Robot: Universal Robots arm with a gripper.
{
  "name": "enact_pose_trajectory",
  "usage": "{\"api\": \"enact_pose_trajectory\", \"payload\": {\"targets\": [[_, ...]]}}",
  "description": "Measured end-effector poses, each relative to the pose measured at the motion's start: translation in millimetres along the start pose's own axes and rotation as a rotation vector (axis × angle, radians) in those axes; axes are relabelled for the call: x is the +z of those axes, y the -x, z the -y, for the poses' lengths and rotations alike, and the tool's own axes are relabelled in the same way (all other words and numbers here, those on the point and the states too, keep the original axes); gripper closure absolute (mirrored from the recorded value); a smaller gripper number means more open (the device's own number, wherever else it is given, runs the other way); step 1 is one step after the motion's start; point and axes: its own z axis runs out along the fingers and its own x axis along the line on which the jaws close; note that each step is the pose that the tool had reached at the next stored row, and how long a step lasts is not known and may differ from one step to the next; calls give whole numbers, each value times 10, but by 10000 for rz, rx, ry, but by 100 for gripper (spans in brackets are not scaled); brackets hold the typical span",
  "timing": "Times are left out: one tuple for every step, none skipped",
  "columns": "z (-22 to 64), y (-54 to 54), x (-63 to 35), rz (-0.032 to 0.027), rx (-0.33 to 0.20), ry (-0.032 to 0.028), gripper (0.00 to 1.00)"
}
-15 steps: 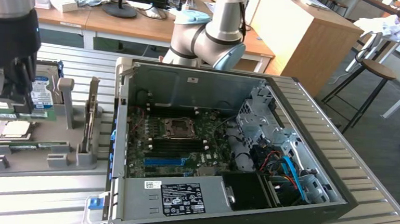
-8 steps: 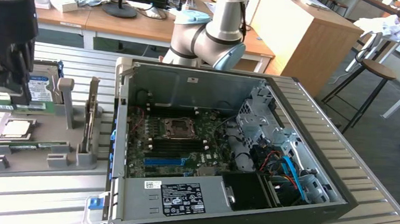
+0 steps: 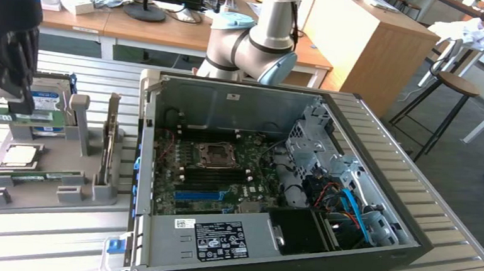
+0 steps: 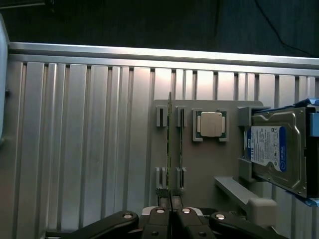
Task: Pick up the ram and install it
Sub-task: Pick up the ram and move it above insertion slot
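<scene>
**Robot gripper holding a RAM stick high above a grey parts tray, beside an open computer case.**

The gripper (image 4: pixel 171 203) is clamped on the ram (image 4: pixel 170 144), pinching its flat faces. The stick is raised well clear of its holder on the parts tray (image 4: pixel 209 164), with a second RAM stick (image 4: pixel 180 139) seated in the neighbouring holder. The pick-up step looks complete and installation is not yet done. By judgement, installing calls for lining the stick's long edge up with the memory slots on the motherboard (image 3: pixel 214 178) inside the case (image 3: pixel 227 103). The ram stands on edge, its long axis level with the table and running straight away from the fingertips in the wrist view.
</scene>
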Motion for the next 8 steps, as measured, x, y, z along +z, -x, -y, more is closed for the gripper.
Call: {"api": "enact_pose_trajectory", "payload": {"targets": [[-1, 1, -26, 0, 2, 0, 89], [-2, 1, -51, -1, 3, 1, 89], [-3, 1, -76, 0, 5, -1, 89], [-4, 2, -101, 0, 6, -1, 89], [-5, 2, -126, 1, 8, -1, 89], [-6, 3, -152, 1, 10, 0, 89], [-8, 3, -177, 0, 12, 0, 89], [-8, 3, -201, 1, 13, 0, 89]]}}
